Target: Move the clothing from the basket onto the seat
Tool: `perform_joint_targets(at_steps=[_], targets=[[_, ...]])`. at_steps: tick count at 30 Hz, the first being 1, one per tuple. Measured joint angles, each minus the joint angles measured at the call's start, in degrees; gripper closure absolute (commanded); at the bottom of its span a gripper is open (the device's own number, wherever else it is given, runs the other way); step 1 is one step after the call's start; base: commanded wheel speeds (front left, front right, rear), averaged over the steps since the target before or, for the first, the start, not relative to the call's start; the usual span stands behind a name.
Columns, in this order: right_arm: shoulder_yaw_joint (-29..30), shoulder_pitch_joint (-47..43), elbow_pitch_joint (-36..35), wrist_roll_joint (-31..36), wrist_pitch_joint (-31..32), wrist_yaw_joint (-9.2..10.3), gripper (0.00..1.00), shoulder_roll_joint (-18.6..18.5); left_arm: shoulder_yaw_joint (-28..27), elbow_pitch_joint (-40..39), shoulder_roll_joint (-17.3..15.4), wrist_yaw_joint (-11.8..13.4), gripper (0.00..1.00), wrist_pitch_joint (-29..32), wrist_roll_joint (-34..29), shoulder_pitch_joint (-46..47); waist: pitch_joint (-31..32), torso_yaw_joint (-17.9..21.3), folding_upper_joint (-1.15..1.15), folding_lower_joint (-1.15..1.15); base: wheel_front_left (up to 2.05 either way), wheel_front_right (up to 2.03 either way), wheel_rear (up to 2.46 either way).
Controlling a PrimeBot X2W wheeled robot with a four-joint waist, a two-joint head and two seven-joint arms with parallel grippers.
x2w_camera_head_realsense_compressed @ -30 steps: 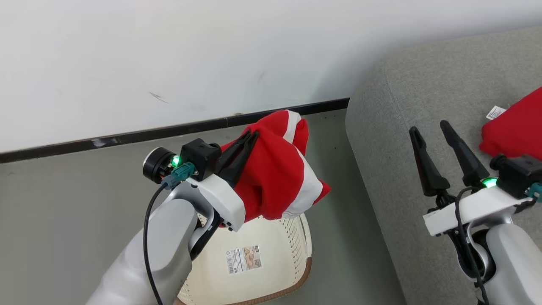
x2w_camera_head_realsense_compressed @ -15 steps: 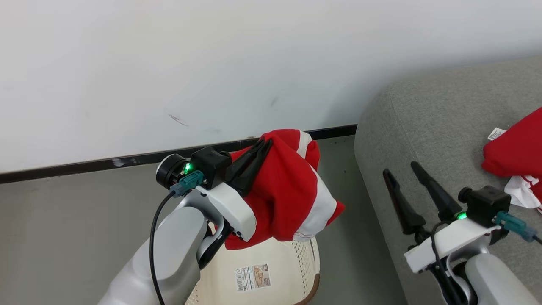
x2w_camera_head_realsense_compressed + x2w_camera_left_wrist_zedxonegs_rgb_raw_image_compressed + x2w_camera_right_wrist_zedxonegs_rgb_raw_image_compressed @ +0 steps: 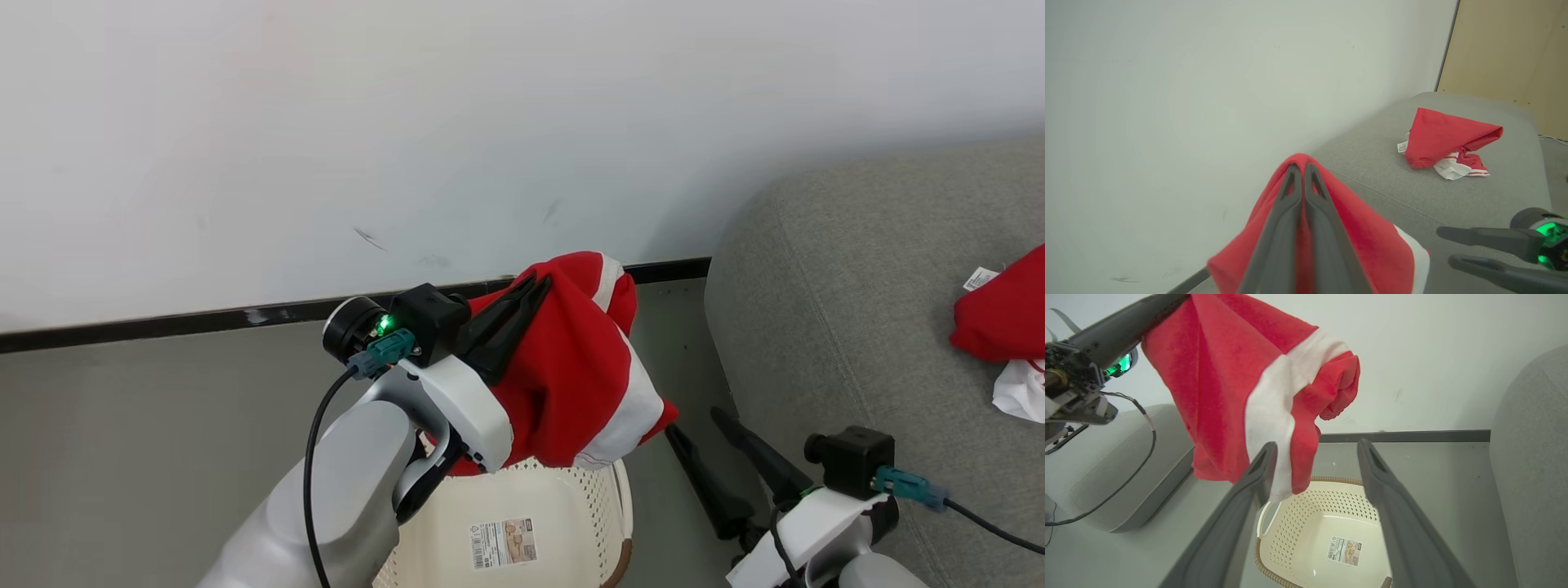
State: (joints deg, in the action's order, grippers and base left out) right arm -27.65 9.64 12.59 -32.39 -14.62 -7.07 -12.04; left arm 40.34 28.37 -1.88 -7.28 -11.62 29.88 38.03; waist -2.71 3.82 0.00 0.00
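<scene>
My left gripper (image 3: 543, 282) is shut on a piece of red clothing (image 3: 571, 376) with a white stripe, which hangs in the air above the basket (image 3: 604, 498). The left wrist view shows the shut fingers (image 3: 1300, 167) pinching the top fold of that clothing (image 3: 1372, 241). The cream basket (image 3: 1298, 510) stands on the floor with nothing inside but its label. A second red garment (image 3: 1000, 314) lies on the grey seat (image 3: 816, 286). My right gripper (image 3: 695, 420) is open and holds nothing, low between basket and seat. Its fingers (image 3: 1316, 445) frame the hanging clothing (image 3: 1229, 375).
A white wall (image 3: 408, 122) with a dark baseboard (image 3: 204, 318) runs behind the basket. Grey floor (image 3: 122, 449) spreads to the left. The seat's rounded side (image 3: 1531, 457) rises close on the right. A wooden panel (image 3: 1515, 49) stands beyond the seat.
The head camera has shifted. My open right gripper has come off the seat and dropped into the gap beside the basket. The left gripper still holds the clothing above the basket.
</scene>
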Motion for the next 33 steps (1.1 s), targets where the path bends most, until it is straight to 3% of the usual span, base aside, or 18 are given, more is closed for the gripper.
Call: perform_joint_targets(at_steps=[10, 29, 30, 33], targets=[[-3.9, 1.4, 1.5, -7.7, 0.0, 0.00, 0.00, 0.8, 2.1, -2.4, 0.0, 0.0, 1.00, 1.1, 2.1, 0.0, 0.1, -1.2, 0.00, 0.00, 0.00, 0.00, 0.00], [-15.9, 8.6, 7.7, -14.1, 0.0, 0.00, 0.00, 0.9, 5.4, -5.5, -0.1, 0.1, 1.00, 2.5, 4.5, -1.2, 0.7, -3.2, 0.00, 0.00, 0.00, 0.00, 0.00], [-16.4, 8.9, 7.9, -14.4, 0.0, 0.00, 0.37, 1.0, 5.5, -5.6, -0.1, 0.2, 1.00, 2.5, 4.7, -1.2, 0.7, -3.3, 0.00, 0.00, 0.00, 0.00, 0.00], [-17.6, 10.4, 8.0, -14.8, 0.0, 0.00, 1.00, 1.1, 5.7, -6.2, -0.1, 0.6, 1.00, 2.6, 5.2, -1.2, 0.6, -3.4, 0.00, 0.00, 0.00, 0.00, 0.00]])
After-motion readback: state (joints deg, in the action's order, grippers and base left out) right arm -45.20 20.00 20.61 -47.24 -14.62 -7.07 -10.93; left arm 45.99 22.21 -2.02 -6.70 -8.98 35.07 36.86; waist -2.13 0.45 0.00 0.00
